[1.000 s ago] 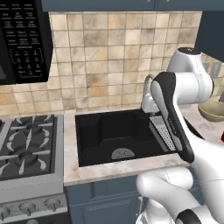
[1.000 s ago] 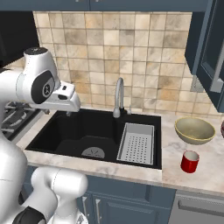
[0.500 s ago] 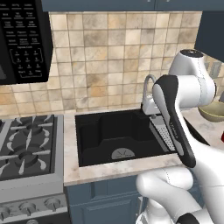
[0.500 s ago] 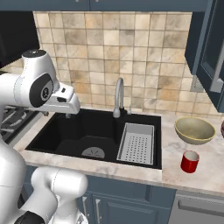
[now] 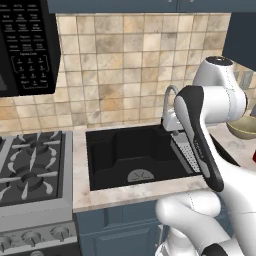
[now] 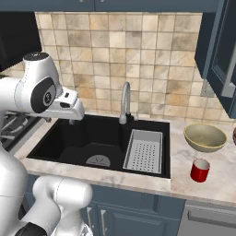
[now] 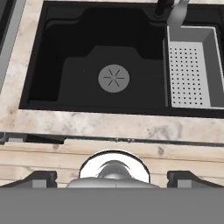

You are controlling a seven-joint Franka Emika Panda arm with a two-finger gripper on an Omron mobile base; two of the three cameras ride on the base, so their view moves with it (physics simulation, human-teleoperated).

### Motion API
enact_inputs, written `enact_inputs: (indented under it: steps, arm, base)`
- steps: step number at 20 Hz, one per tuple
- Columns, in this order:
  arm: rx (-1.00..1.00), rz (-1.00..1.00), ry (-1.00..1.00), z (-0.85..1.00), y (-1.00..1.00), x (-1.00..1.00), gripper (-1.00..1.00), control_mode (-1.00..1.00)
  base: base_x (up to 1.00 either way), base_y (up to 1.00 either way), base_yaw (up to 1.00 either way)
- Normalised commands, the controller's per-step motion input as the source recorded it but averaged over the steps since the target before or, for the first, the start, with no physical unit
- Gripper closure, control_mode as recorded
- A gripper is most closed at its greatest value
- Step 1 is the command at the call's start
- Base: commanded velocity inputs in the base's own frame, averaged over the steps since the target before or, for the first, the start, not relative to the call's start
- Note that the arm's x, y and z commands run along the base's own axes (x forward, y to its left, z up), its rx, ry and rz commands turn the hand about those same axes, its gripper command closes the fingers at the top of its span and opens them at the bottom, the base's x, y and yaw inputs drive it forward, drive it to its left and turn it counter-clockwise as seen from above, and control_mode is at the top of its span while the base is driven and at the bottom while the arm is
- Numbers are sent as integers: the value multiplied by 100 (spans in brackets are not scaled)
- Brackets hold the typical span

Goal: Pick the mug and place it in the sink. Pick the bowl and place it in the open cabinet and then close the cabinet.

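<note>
**Mug and bowl on the tabletop, claw wide over the sink**

The mug stands upright on the tabletop just right of the sink, near the front edge. The bowl sits behind the mug, also right of the sink and apart from it; a slice of the bowl shows past the arm in the left base view. Nothing lies in the sink's black basin apart from its round drain and the perforated tray, which fills the sink's right part. The faucet rises from the sink's back edge, beside the tray.

The cabinet hangs above and to the right of the sink, over the bowl, one door with a silver bar handle swung outward.

The claw hangs above the sink, looking down into it, its tips far apart and holding nothing. A stove lies left of the sink, with a microwave above it.
</note>
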Motion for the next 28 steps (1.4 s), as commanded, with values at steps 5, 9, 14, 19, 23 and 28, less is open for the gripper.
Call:
enact_inputs:
  steps: [5, 9, 14, 19, 23, 28]
  arm:
    - [0, 0, 0, 0, 0, 0, -100, -100]
    - [0, 0, 0, 0, 0, 0, -100, 100]
    - [0, 0, 0, 0, 0, 0, -100, 100]
    - [0, 0, 0, 0, 0, 0, -100, 100]
    - [0, 0, 0, 0, 0, 0, -100, 100]
    - [0, 0, 0, 0, 0, 0, -100, 100]
  base:
    - [0, 0, 0]
    - [-17, -35, 0]
    - [-32, -54, 0]
    - [-16, -35, 0]
    - [-24, -11, 0]
    - [-29, -5, 0]
